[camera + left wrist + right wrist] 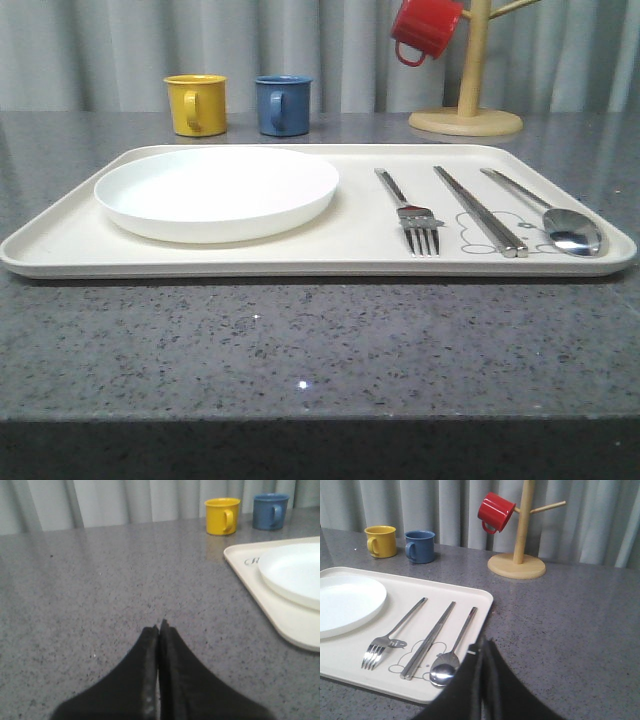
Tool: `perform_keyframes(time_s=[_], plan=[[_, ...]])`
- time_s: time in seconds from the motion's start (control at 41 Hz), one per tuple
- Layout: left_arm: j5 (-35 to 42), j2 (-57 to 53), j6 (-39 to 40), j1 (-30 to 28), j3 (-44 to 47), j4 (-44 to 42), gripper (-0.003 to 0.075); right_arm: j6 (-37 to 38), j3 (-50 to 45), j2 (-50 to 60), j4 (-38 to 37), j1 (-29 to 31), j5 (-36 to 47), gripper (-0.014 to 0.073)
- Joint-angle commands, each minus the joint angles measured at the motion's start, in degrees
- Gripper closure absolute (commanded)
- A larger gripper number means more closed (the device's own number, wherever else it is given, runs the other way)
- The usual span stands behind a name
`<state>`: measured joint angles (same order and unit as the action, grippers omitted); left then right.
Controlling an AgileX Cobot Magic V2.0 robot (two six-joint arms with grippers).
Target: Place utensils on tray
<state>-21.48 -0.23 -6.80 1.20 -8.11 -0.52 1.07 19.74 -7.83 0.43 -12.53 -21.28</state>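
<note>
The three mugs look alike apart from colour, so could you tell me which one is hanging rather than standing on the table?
The red mug hangs with its mouth over a peg of the wooden mug tree; the yellow mug and blue mug stand upright on the table behind the tray.

I can make out very little lettering from here. On the tray [250, 575], in the left wrist view, a bit of dark cursive script sits near its corner, just beside the plate [295, 572]; only the first stroke or two show, too partial for me to read. In the right wrist view the grey line drawing [417, 657] under the chopsticks [430, 639] carries no legible words
</note>
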Motion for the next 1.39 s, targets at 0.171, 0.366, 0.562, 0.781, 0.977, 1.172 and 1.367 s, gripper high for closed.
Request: perform_keyframes(time_s=[0.171,0.366,0.562,0.781,0.977,1.172,1.367], plan=[[17.3,-1.4,0.4,-0.4,7.9,3.3,0.0739,-0.4,1.4,-0.6,-0.4,0.0,4.7,0.0661],[16.6,-1.4,0.4,-0.4,8.4,4.4,0.0739,-0.4,1.4,-0.6,-0.4,0.0,4.7,0.0661],[16.6,-1.4,0.4,-0.4,8.4,4.4,0.0739,-0.4,1.4,-0.6,-0.4,0.0,4.7,0.0661],[16.6,-1.4,0.4,-0.4,8.4,4.4,0.0739,-0.4,1.4,-0.6,-0.4,0.0,4.7,0.0661],[16.6,-1.4,0.4,-0.4,8.4,4.4,0.0739,-0.4,1.4,-0.6,-0.4,0.0,4.7,0.0661],[16.6,-1.4,0.4,-0.4,8.4,4.4,0.0739,-0.4,1.4,-0.6,-0.9,0.0,4.8,0.0661],[16.6,-1.4,0.4,-0.4,8.4,4.4,0.0739,-0.4,-4.9,1.3,-2.4,4.2,9.5,0.0661]])
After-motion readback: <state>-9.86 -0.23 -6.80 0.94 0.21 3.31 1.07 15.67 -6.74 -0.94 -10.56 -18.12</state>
